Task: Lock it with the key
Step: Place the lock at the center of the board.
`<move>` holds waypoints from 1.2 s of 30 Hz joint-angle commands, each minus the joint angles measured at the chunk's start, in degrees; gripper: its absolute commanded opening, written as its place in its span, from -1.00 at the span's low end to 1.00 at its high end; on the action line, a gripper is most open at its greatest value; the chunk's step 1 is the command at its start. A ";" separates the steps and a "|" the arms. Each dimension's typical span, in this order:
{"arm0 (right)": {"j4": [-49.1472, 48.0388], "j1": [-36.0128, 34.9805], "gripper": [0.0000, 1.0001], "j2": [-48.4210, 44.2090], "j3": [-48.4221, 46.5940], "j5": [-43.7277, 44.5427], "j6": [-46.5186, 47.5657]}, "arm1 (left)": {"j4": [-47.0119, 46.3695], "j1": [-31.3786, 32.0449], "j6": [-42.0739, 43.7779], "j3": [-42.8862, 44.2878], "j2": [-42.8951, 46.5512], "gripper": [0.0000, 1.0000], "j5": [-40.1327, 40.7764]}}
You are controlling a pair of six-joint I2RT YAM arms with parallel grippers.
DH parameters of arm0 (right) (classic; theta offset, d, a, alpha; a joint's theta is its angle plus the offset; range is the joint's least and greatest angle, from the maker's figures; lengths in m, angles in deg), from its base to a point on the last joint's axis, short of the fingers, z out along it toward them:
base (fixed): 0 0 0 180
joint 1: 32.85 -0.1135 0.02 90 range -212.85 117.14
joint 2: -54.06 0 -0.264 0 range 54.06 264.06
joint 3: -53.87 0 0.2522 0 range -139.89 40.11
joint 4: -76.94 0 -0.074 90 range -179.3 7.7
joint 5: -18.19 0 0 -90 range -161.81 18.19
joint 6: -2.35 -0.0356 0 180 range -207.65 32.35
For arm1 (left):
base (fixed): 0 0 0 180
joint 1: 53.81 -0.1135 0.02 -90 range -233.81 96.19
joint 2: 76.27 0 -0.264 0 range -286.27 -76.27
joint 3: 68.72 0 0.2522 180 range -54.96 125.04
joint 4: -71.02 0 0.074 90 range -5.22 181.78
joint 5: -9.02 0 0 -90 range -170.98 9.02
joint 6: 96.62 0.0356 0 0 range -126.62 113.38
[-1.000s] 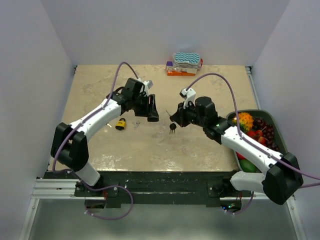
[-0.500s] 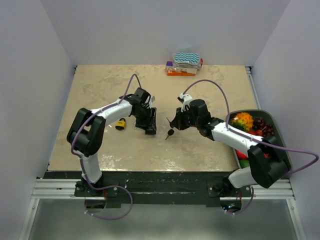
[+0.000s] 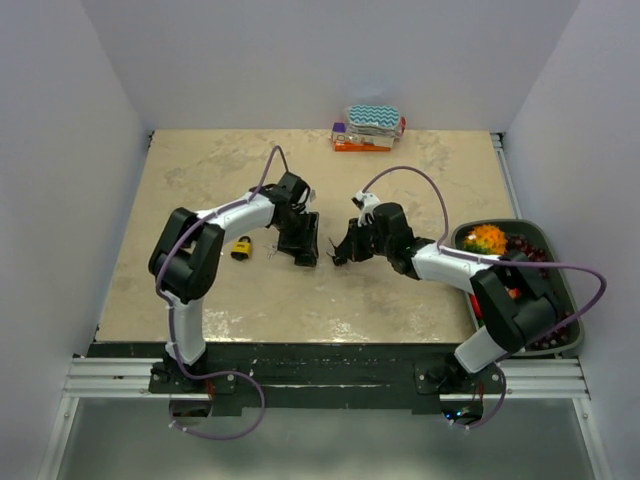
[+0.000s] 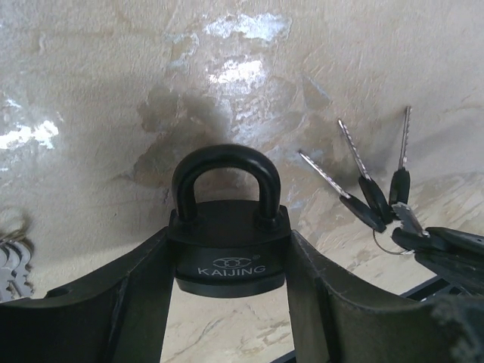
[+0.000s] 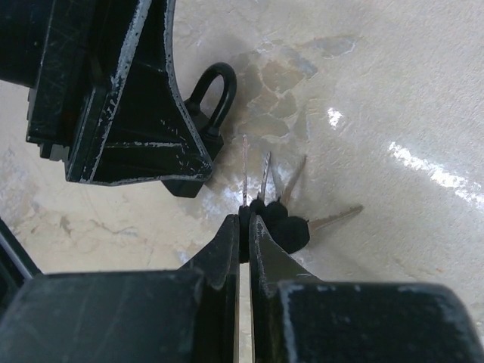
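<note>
Fruit fills the dark tray (image 3: 520, 225) at the right edge of the table: an orange piece (image 3: 489, 238) at its far end, dark grapes (image 3: 522, 246) beside it, and red and green pieces nearer the arm bases, partly hidden by the right arm. A stack of packets (image 3: 370, 127) sits at the far edge, well apart from both arms.

At mid-table the left gripper (image 4: 231, 265) has its two fingers part-way open and pressed against the sides of the black padlock (image 4: 231, 242), with the shackle pointing toward the table's far side. Just beside it, the right gripper (image 5: 243, 227) is pinched tight on the black head of one key in the bunch of keys (image 5: 276, 212). The blades fan out toward the padlock without touching it. A small yellow padlock (image 3: 241, 247) lies on the table to the left of the left gripper.

Compared with a second ago, both arms have drawn their elbows in from the table's sides. The grippers now sit closer to the table, and the keys no longer dangle below the right fingers. The tray, the packets and the yellow padlock lie where they were.
</note>
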 commanded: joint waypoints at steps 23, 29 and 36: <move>-6.30 2.52 -1.00 7.47 -1.50 -0.01 -1.97 | 0.12 0.15 -0.35 4.71 -1.03 0.64 3.80; -4.46 2.79 -1.00 6.95 -1.67 3.76 -1.36 | -4.19 -2.04 -0.44 3.74 5.65 0.89 1.95; -1.55 3.22 -1.00 3.61 -0.79 9.48 0.67 | -4.46 -7.05 1.31 4.36 9.16 0.98 0.72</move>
